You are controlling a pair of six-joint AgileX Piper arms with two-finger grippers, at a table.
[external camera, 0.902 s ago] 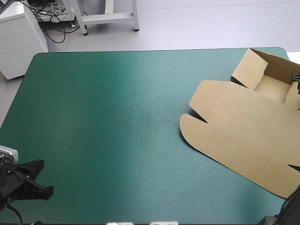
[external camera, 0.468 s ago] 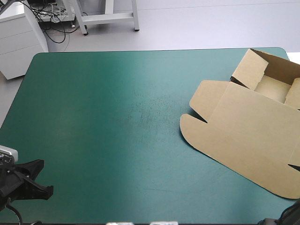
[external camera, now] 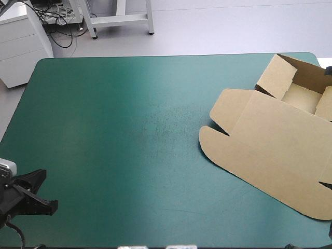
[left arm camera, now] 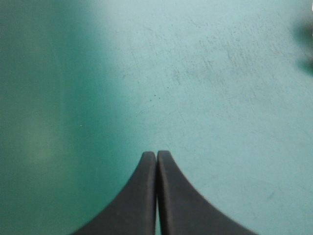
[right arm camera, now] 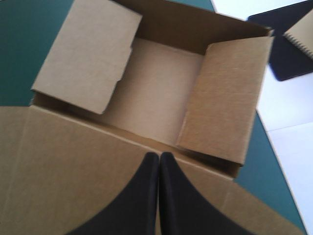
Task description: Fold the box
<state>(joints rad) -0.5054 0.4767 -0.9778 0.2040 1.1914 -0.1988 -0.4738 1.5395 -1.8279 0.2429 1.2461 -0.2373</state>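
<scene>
Box (external camera: 270,150) lies under and ahead of right gripper (right arm camera: 159,155): tray walls up, side flaps leaning in, lid flat. Right fingers are pressed together and empty, probably a point for pushing flaps. Left gripper (left arm camera: 156,154) is clenched and empty over bare teal-green cover (left arm camera: 220,73), well apart from box.

Brown box (external camera: 275,140), open tray, lid flat, table's right side

From above and behind, looking forward and down across the teal-green table (external camera: 104,129). From the left wrist, close over bare table, facing down along the left gripper (left arm camera: 156,155). From the right wrist, close, slanting along the right gripper (right arm camera: 160,155) into the box (right arm camera: 161,98). Shared with the high view: the box, far right corner.
</scene>
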